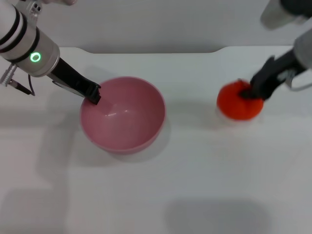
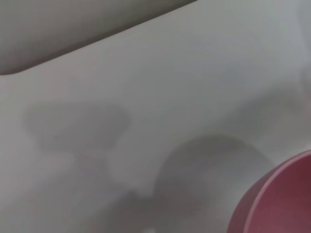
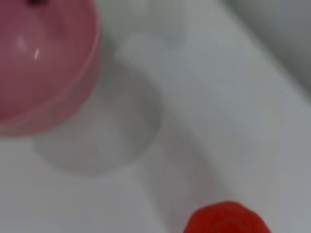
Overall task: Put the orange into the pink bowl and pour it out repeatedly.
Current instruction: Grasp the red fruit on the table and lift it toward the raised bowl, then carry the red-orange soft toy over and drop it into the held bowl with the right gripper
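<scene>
My right gripper [image 1: 249, 92] is at the top of the orange [image 1: 239, 101], with its dark fingers touching the fruit's upper side. The fingers appear closed on the orange, which is held above the white table [image 1: 204, 185] directly under the gripper. In the right wrist view the orange [image 3: 227, 219] shows at the frame edge, with the pink bowl [image 3: 39, 63] farther off across the table.

My left gripper [image 1: 92, 93] is at the back left rim of the pink bowl [image 1: 123, 115]. One dark finger lies over the rim, with its tip just inside the bowl wall. This gripper is clenched on the rim. The left wrist view shows only an edge of the pink bowl [image 2: 282, 199] and its shadow on the table.

The bowl is held upright above the table, and its inside holds no fruit. The orange is well apart from the bowl, on my right side, with bare table between the two
</scene>
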